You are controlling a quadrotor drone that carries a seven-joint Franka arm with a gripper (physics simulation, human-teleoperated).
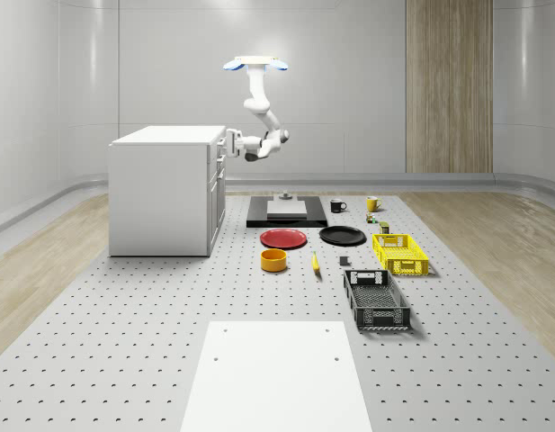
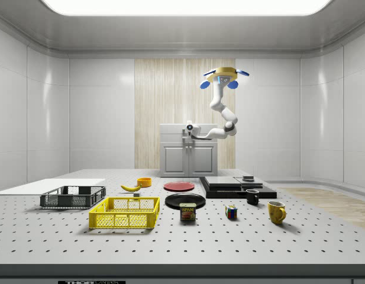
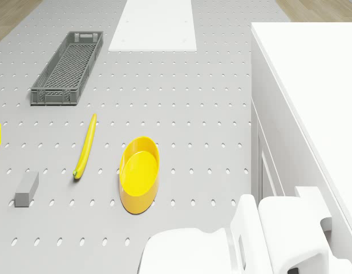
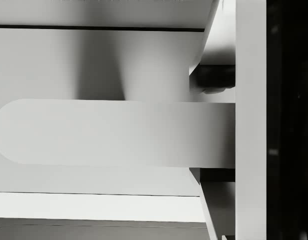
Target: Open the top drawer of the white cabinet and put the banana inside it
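Whole-scene view gives you the banana (image 1: pixel 315 263) lying on the perforated table (image 1: pixel 124 315), just at 3 o'clock of the orange bowl (image 1: pixel 273 260) and at 5 o'clock of the red plate (image 1: pixel 283 238). The white cabinet (image 1: pixel 160 193) stands well apart from the banana, at its 10 o'clock, and its top drawer (image 1: pixel 219 143) looks shut. The gripper (image 1: pixel 232 142) is at that top drawer's front; in the wrist view you see the drawer handle (image 4: pixel 114 132) lying between the fingers (image 4: pixel 213 77), so the jaws bracket the handle, but you cannot tell whether they press on it. The drone (image 1: pixel 255 64) hovers high above the table, at 1 o'clock of the cabinet's front, with the arm (image 1: pixel 259 112) bent down towards the drawer.

Farther out you have the black plate (image 1: pixel 342 236) at 3 o'clock of the red one, the yellow crate (image 1: pixel 400 254) and the dark grey crate (image 1: pixel 376 300) at 3 and 5 o'clock of the banana, and a black mug (image 1: pixel 337 206) and yellow mug (image 1: pixel 371 203) beyond the black plate
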